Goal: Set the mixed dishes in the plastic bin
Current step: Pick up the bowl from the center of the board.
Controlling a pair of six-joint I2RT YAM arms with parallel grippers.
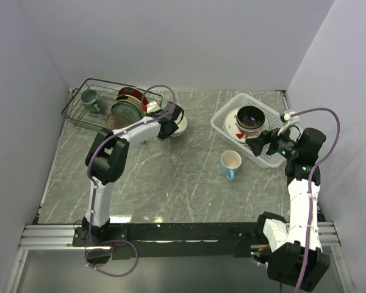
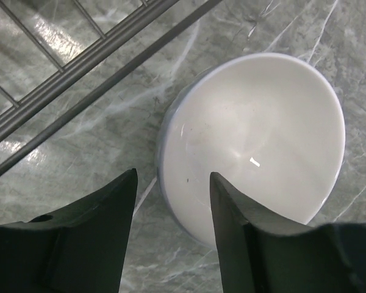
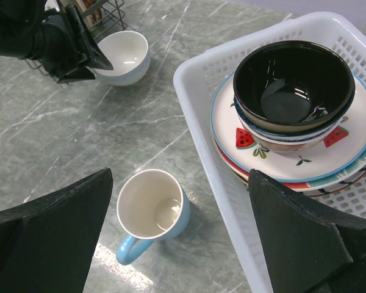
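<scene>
Top view: the left arm is stretched far forward and angled right over the counter (image 1: 165, 189), elbow raised. The left claw (image 1: 172, 126) is pitched down right at the white bowl (image 1: 181, 126). The wire rack (image 1: 110, 104) sits just left of and behind that claw, holding a grey-green mug (image 1: 88, 97) and upright plates (image 1: 129, 105). The right arm rises from its base with the forearm near vertical and the wrist bent left. The right claw (image 1: 263, 143) hovers at the near edge of the plastic bin (image 1: 222, 125). In the bin are stacked plates (image 1: 238, 129) with a dark bowl (image 1: 251, 116) on top. The light blue mug (image 1: 230, 163) stands on the counter outside the bin, left of the right claw and nearer the bases.

Left wrist view: the jaws are partway apart and straddle the white bowl's rim. One finger is outside the wall, the other over the inside. A sliver of counter shows between the outer finger and the wall, so the bowl is not clamped. The bowl is upright on the counter, with rack wires ahead-left of the claw.

Right wrist view: the jaws are spread wide and hold nothing. The mug stands upright below, between the fingers, handle toward the near left. The bin with its stack is ahead-right. The left claw and white bowl are far ahead-left.
</scene>
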